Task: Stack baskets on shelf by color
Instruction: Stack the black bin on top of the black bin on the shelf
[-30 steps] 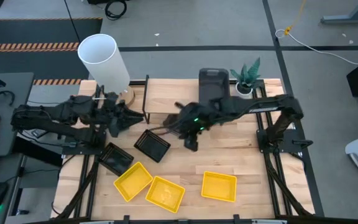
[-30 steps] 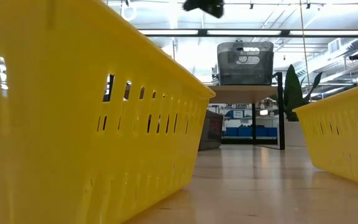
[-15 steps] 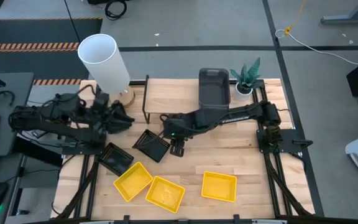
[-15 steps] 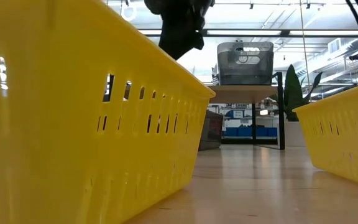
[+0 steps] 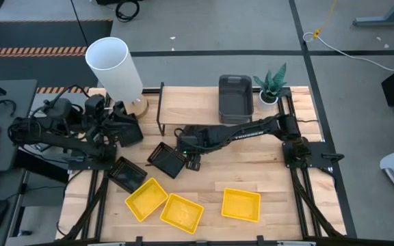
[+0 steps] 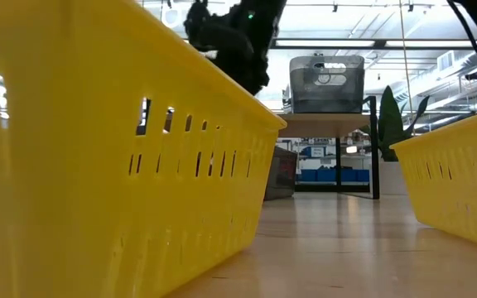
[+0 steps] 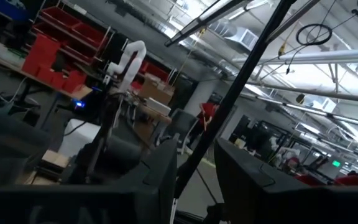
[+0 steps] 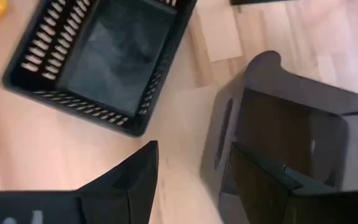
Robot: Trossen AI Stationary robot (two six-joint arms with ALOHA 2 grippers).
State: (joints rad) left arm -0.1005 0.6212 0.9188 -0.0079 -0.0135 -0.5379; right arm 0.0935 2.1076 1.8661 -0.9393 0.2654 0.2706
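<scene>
Two black slotted baskets lie on the table, one (image 5: 167,159) (image 8: 104,56) just left of my right gripper (image 5: 191,160) (image 8: 191,155), the other (image 5: 127,174) nearer the left edge. Three yellow baskets (image 5: 146,198) (image 5: 181,210) (image 5: 241,204) rest along the near edge. A dark grey basket (image 5: 235,98) stands on the shelf (image 5: 190,102). Another dark grey basket (image 8: 278,124) shows right at my open right gripper, one finger over it. My left gripper (image 5: 130,130) (image 7: 196,162) is open at the table's left, pointing up into the room and holding nothing. My right gripper comes from above, pointing down. One finger (image 8: 272,180) stands inside the dark grey basket's slotted side wall (image 8: 224,130), the other (image 8: 126,183) outside it over bare table. The fingers are wide apart, and I cannot tell whether either touches the wall.
A white lamp cylinder (image 5: 113,65) stands at the far left corner and a small potted plant (image 5: 272,83) beside the shelf's right end. In the low view a yellow basket wall (image 6: 98,165) fills the foreground. Bare wood lies between the shelf and the yellow baskets (image 5: 252,160).
My right gripper has moved toward the table's left and down, from in front of the shelf to beside the black basket, its arm stretching out low. My left arm has drawn back toward the table's left edge. The baskets on the table have kept their places.
</scene>
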